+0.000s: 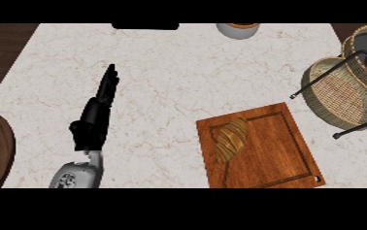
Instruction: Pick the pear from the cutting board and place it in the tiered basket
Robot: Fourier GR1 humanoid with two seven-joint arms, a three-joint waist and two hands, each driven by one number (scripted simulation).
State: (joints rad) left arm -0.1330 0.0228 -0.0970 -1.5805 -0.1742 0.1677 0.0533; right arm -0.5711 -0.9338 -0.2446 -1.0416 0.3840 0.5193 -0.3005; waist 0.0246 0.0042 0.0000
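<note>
— Where is the pear (231,140) right now?

— It lies on the cutting board (276,149), on the board's left part, near the left rim. Its skin is striped in yellow and brown, and its narrow end points down toward the lower edge of the view.

— And the board itself?

— It is a reddish wooden board with a groove running round it, set at a slight tilt on the pale marble table (179,73), in the lower right part of the view.

— Is any hand near the pear?

— No. Only the left hand (93,122) shows, well apart from the board, over the left half of the table. Its fingers (109,81) are straight and together, pointing toward the far edge, and they hold nothing. The grey forearm (75,174) comes in from the lower edge below it. The right hand does not show anywhere.

— Where is the tiered basket (337,90)?

— At the right edge, beyond the board's upper right corner. It is woven wicker on a dark metal frame, and part of it runs out of view. Nothing touches it.

— Anything else on the table?

— A round grey bowl (237,29) with an orange inside sits at the far edge, cut off by the top of the view, and a flat black object (145,26) lies to its left along the same edge. At the far left edge a dark wooden rounded edge (6,149) shows; I cannot tell what it belongs to.
</note>
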